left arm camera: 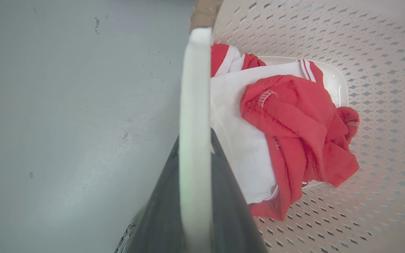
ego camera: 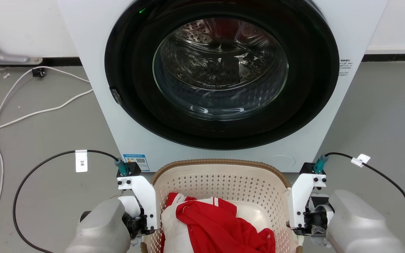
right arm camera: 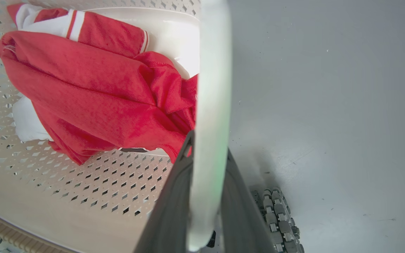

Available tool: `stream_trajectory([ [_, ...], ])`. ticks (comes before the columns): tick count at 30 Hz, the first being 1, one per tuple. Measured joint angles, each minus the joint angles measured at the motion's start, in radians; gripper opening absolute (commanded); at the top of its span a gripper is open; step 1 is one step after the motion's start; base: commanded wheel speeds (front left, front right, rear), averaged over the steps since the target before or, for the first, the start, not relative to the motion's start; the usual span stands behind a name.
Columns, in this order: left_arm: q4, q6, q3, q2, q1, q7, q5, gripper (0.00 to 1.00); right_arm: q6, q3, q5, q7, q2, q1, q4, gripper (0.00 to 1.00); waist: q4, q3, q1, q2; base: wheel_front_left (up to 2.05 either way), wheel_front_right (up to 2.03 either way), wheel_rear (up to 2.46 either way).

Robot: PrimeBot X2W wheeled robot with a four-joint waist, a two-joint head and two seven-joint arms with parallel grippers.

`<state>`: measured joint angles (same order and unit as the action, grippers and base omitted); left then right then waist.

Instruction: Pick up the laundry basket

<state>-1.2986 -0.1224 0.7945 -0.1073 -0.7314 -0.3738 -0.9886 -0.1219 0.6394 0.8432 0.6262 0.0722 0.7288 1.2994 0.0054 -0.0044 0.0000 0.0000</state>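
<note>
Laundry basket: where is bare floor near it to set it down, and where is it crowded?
Bare grey floor lies right of the washer, and left of it, this side of the white cable. Crowded: the laundry basket is close before the washer front, with clothing inside.

Head view: above, facing forward-down onto washer point(ego camera: 220, 80) and laundry basket point(ego camera: 223, 182). Wrist views: close along opposite handles point(left arm camera: 195, 105), sharing basket interior and red garment point(left arm camera: 294, 123).

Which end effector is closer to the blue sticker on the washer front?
Left. The left end effector grips the left handle of the basket, just below the sticker in the head view; the right end effector grips the opposite handle, across the basket.
</note>
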Motion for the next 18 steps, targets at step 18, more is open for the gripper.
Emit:
stream_trajectory([
  [18,0.000,0.000,0.012,0.000,0.000,0.004,-0.011,0.00,0.000,-0.010,-0.008,-0.001,0.000,-0.003,0.000,0.00,-0.001,0.000,0.0000,0.0000,0.00,0.00,0.00],
])
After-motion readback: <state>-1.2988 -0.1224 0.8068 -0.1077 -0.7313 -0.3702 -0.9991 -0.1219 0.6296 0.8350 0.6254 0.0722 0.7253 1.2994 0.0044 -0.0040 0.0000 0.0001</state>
